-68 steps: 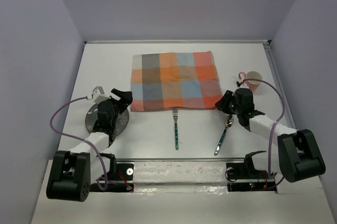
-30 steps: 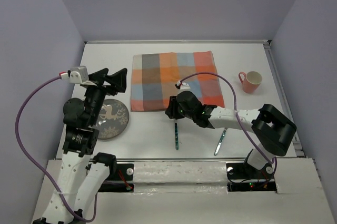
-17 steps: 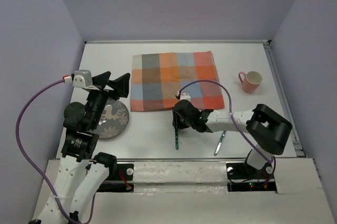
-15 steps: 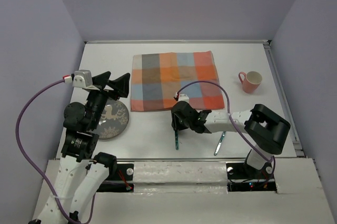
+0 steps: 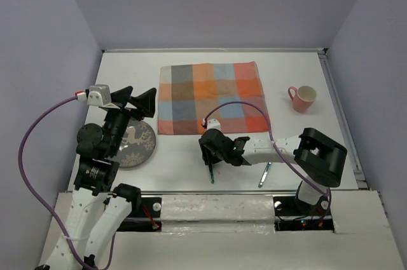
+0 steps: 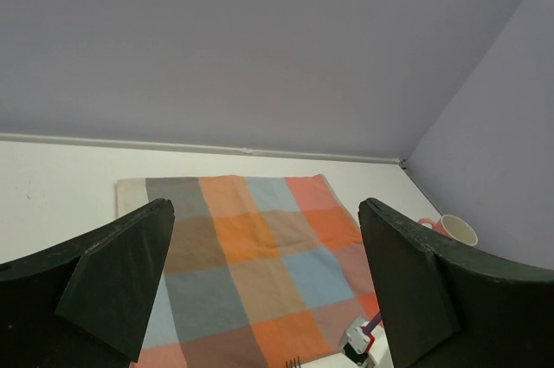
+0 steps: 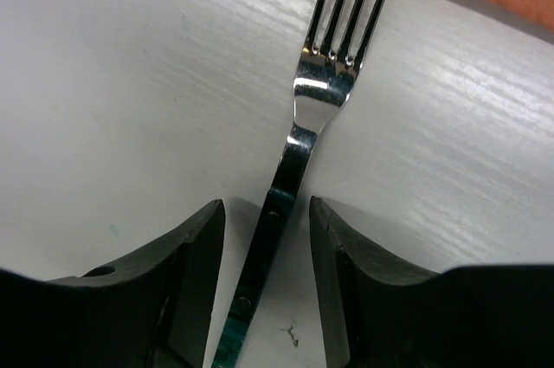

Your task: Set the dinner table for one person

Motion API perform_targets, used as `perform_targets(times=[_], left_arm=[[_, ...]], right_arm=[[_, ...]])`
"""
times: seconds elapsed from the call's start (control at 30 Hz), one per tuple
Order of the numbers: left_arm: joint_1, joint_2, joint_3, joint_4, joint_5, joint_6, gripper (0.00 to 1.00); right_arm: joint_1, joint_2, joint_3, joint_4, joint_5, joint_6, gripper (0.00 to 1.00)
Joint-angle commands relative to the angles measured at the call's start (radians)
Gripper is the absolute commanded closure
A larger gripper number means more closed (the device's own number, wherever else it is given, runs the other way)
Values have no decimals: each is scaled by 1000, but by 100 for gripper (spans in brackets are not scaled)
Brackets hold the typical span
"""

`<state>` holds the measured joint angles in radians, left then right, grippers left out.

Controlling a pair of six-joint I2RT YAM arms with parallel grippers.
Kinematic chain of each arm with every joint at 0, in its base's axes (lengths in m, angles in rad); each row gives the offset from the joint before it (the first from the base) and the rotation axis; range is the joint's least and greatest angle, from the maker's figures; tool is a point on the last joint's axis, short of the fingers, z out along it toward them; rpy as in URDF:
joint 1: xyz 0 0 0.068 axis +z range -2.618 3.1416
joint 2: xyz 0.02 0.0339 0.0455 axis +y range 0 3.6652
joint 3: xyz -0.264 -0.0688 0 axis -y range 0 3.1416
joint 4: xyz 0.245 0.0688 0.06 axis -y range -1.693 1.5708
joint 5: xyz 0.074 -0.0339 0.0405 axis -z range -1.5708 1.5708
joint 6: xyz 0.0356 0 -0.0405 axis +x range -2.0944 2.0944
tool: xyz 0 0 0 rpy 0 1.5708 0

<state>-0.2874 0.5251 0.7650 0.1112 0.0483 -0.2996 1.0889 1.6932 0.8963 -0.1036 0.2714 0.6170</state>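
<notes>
**Right arm at the fork.** The right end effector [image 7: 264,216] sat low over the surface [image 5: 127,73]. Its fingers [image 7: 186,264] were parted narrowly, one on each side of the fork [image 7: 300,121] handle. A sliver of surface showed on both sides, so nothing was gripped. The fork lay flat between the jaws. Its long axis ran near to far, with the tines at the far end by the near edge of the cloth [image 5: 213,97]. The jaws crossed that axis squarely, so closing them should, by this reading, pinch the handle across its width.

The right arm was much the nearer to the fork. The left end effector [image 5: 137,100] hung raised at the left with its jaws wide apart and empty, facing the cloth.

The surface, white and railed, lay under everything. The cloth lay spread at centre far.

- **Plate:** the plate [image 5: 143,146] lay at the near left, partly under the left arm, and nothing showed on its visible part.
- **Spoon:** the spoon [image 5: 265,175] lay just right of the fork.
- **Cup:** the cup [image 5: 304,98] stood upright at the right, well apart, and looked empty.
</notes>
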Motion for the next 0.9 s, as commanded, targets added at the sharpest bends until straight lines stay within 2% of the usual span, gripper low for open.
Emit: perform_targets(times=[0.0,0.13,0.23,0.4,0.63,0.87], left_arm=[[-6,-14,-3,31,-1,17,1],[-6,-14,-3,31,-1,16,1],[-6,-16,-1,31,-4,14,1],[-6,-28,3,24,-36,19,1],[-4,-68,10,1,-171,39,1],[-15,-76,8,1,-165,34,1]], right_arm=[[25,-50,21,-90,22,-55,48],[34,-81,49,-110,11,-102,47],[34,-81,122,-111,20,-126,42],[34,32,295,-32,-3,-129,39],[34,259,513,221,-132,44,42],[34,382,527,369,-158,217,44]])
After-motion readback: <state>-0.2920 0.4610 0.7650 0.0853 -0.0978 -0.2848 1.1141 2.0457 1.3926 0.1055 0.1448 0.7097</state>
